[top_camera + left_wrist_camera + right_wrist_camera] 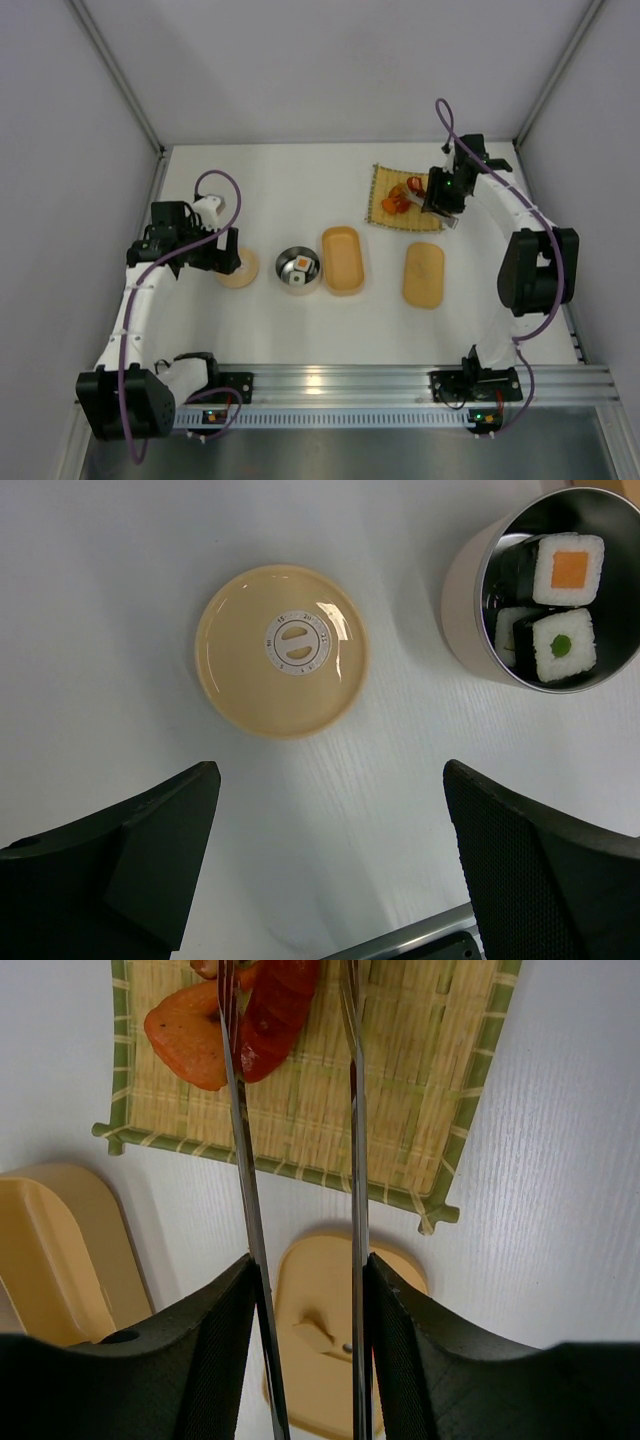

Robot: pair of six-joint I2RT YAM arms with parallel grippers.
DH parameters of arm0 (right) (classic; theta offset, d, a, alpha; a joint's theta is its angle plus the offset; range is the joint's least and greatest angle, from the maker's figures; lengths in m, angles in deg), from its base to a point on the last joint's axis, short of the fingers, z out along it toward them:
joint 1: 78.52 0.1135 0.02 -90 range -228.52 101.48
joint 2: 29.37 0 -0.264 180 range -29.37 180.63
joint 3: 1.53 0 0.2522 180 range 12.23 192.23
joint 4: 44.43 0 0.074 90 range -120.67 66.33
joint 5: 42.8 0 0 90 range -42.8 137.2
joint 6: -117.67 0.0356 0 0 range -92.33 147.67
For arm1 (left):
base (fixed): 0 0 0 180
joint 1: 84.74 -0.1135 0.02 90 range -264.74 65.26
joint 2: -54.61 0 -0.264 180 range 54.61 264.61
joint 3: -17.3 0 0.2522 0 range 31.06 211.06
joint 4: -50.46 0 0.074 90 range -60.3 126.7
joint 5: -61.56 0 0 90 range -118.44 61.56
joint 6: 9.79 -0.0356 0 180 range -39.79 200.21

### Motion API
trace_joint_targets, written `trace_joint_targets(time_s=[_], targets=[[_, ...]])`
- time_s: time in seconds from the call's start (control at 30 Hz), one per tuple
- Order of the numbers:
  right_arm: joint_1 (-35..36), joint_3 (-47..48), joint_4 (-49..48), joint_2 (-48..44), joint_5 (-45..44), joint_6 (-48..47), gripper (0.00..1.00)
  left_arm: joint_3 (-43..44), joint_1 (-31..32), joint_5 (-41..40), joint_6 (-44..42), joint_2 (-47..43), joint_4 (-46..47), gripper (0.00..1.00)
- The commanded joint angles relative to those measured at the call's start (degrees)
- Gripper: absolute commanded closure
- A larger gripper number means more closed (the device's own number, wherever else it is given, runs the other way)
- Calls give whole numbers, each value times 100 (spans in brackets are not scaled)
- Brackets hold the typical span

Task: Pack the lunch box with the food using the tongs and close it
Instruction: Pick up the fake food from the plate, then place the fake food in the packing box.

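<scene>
My right gripper (310, 1260) (441, 200) is shut on the tongs (243, 1160), one fingertip pressed on the outside of each metal arm. The arms stand apart and reach out over a bamboo mat (420, 1090). Their tips straddle a red food piece (275, 1015), and an orange shrimp-like piece (185, 1040) lies just left of it. The open oval lunch box (343, 260) sits mid-table, its lid (424, 274) apart to the right. My left gripper (330, 770) (225, 250) hangs open above bare table, holding nothing.
A steel tin (462, 600) (298, 268) left of the lunch box holds sushi rolls (568, 568). A round tan lid with a white dial (282, 650) lies beyond my left fingers. The mat (400, 222) lies at the back right. White walls close in the table.
</scene>
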Motion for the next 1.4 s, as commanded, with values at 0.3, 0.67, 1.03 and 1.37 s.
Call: trace_joint_targets(time_s=[0.3, 0.67, 1.03, 1.37], targets=[[72, 331, -185, 200, 402, 304, 63, 98, -29, -2, 84, 166, 278, 2], [-377, 595, 465, -160, 928, 85, 100, 256, -29, 7, 93, 157, 155, 2], [-632, 191, 307, -1205, 1746, -303, 100, 344, -29, -19, 102, 87, 76, 2], [-482, -161, 193, -1479, 1492, -478, 100, 379, -29, 25, 163, 122, 76, 2]])
